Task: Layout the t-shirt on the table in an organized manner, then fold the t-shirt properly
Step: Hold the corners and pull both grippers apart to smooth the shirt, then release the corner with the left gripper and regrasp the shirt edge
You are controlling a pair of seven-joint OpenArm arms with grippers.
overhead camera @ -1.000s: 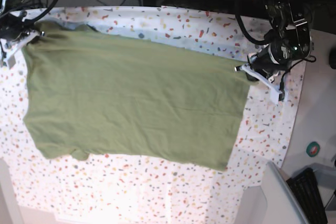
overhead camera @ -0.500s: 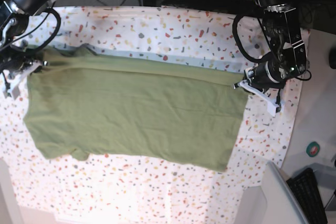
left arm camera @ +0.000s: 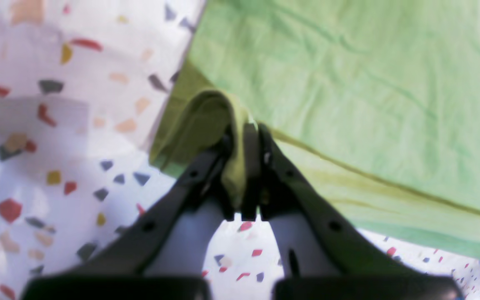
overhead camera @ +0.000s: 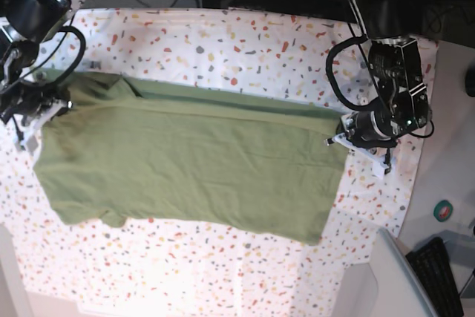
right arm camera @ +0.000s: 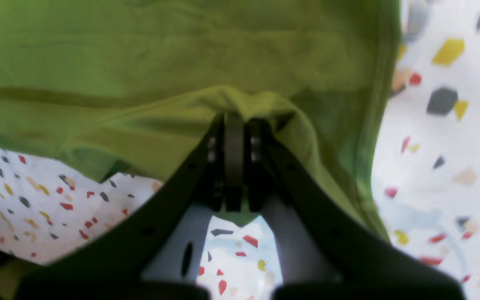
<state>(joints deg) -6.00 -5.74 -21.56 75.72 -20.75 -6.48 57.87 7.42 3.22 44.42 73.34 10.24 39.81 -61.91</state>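
Left wrist view: left gripper [left arm camera: 244, 137] clenched on a bunched corner of the t-shirt [left arm camera: 348, 83], olive cloth pinched between black jaws, raised off the table [left arm camera: 36, 125]. Right wrist view: right gripper [right arm camera: 233, 129] clamped likewise on a puckered fold of shirt hem. Base view: both claws at opposite ends of the shirt's far edge, that edge doubled over toward the shirt's middle in a long straight band. Probably gripped at matching corners to carry the fold across evenly. Rest of the shirt flat on the speckled cover, near edge closest to the camera, sleeve bump at its near left corner.
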